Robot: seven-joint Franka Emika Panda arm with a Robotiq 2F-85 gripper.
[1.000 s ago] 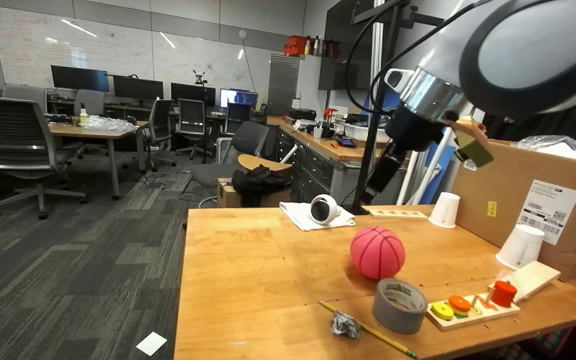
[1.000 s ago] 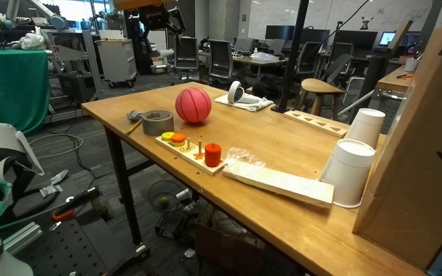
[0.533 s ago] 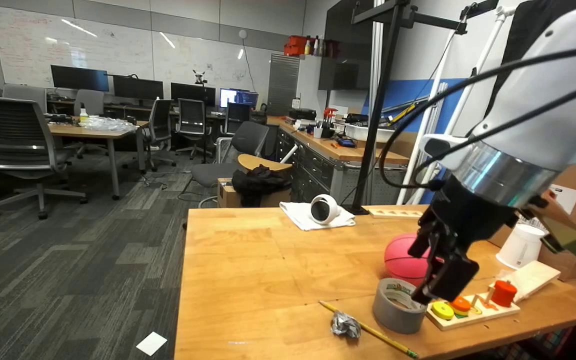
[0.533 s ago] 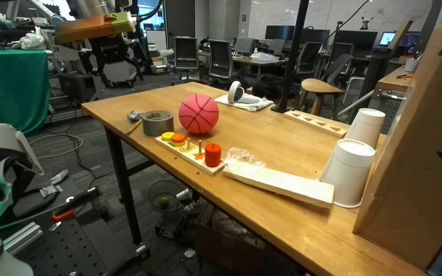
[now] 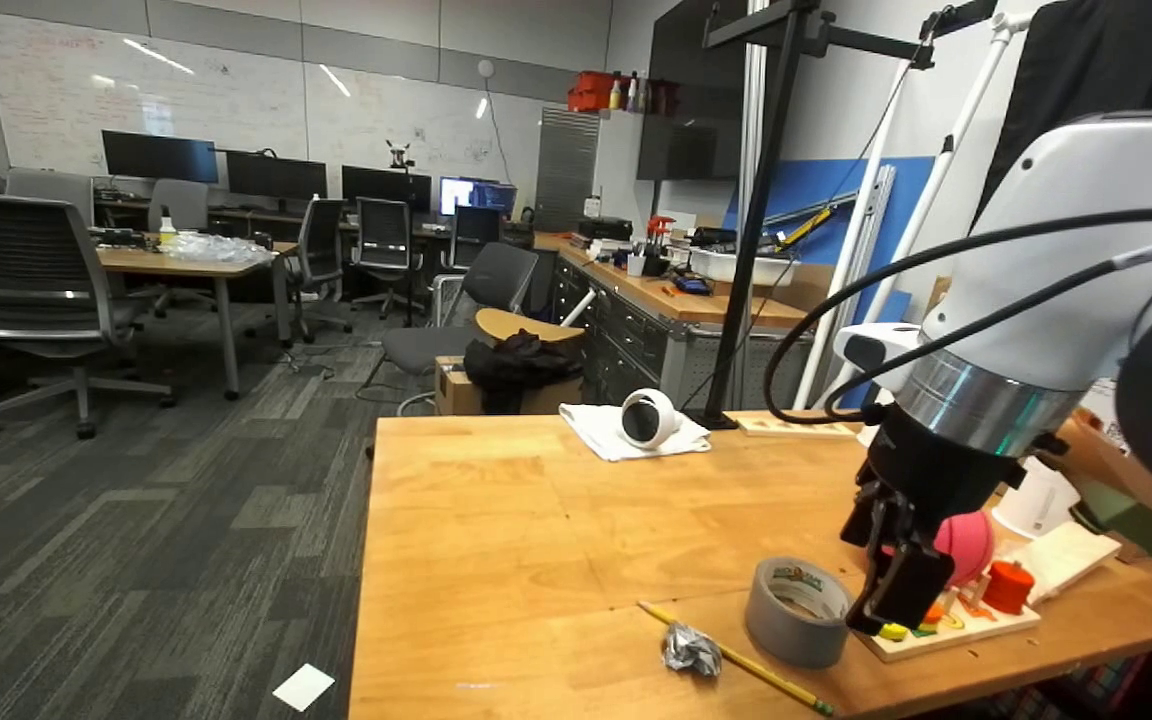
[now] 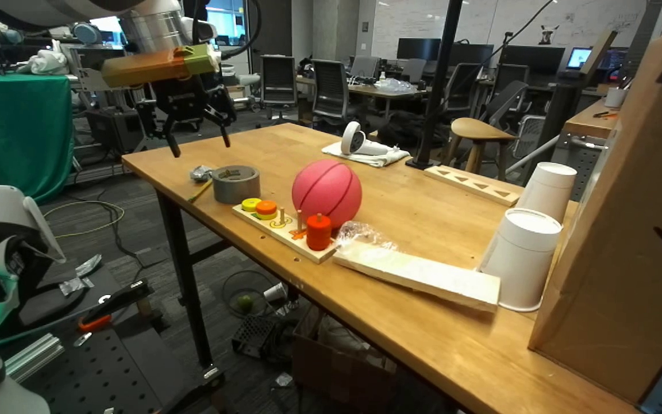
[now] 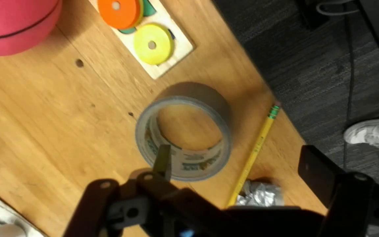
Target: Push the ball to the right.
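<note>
My black two-fingered pincer (image 6: 201, 148) stood with its fingers apart above the brown wooden table (image 6: 423, 218).
I held both fingertips pointing downward, clear of the smooth, round, pink-red ball (image 6: 326, 190) and near the grey, ring-shaped tape roll (image 6: 237, 191); in the wrist view, one fingertip overlapped the tape roll's rim. The ball, marked with dark seam lines, rested on the table just beside the pale wooden peg board (image 6: 280, 234), at the end bearing the stack of red discs (image 6: 319, 233). I could not tell whether ball and board touched. Crumpled clear plastic wrap (image 6: 365, 234) lay near the ball. A long yellow pencil (image 7: 254, 154) and a wad of crumpled silver foil (image 7: 263, 194) lay near the tape roll.
</note>
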